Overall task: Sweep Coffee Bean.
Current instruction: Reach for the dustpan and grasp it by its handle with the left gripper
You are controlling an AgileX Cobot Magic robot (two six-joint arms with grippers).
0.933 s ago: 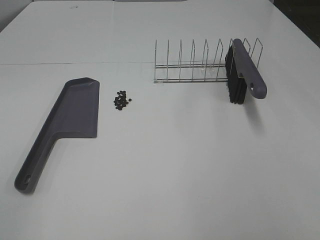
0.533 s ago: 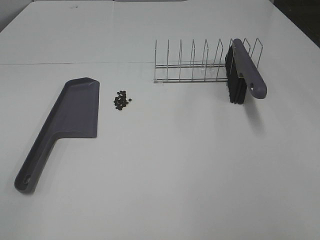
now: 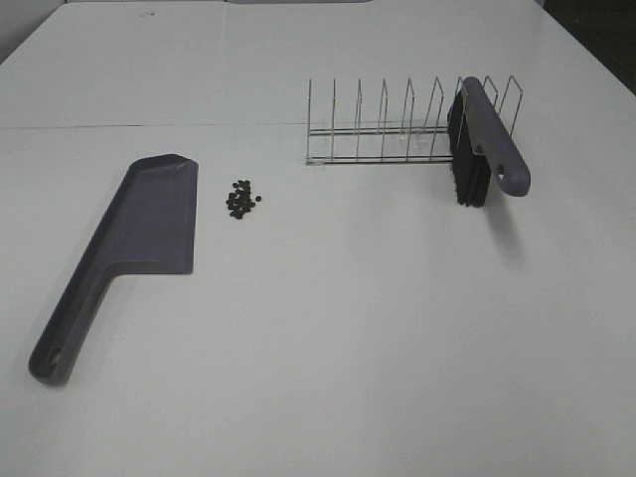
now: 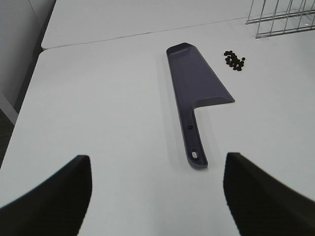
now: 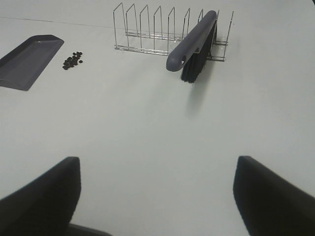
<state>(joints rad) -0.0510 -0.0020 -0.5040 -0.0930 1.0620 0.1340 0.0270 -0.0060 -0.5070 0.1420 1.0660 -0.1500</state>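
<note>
A small heap of dark coffee beans (image 3: 241,200) lies on the white table, just right of the grey-purple dustpan (image 3: 134,238), which lies flat with its handle toward the near left. The beans (image 4: 235,60) and dustpan (image 4: 198,88) show ahead of my left gripper (image 4: 157,191), which is open and empty, well short of the dustpan handle. A grey-handled brush (image 3: 484,144) with black bristles leans in the wire rack (image 3: 397,129). My right gripper (image 5: 157,191) is open and empty, far from the brush (image 5: 194,46). Neither arm shows in the high view.
The wire rack (image 5: 162,32) stands at the far right of the table. A seam (image 3: 149,126) runs across the tabletop behind the dustpan. The table's left edge (image 4: 29,93) is near my left gripper.
</note>
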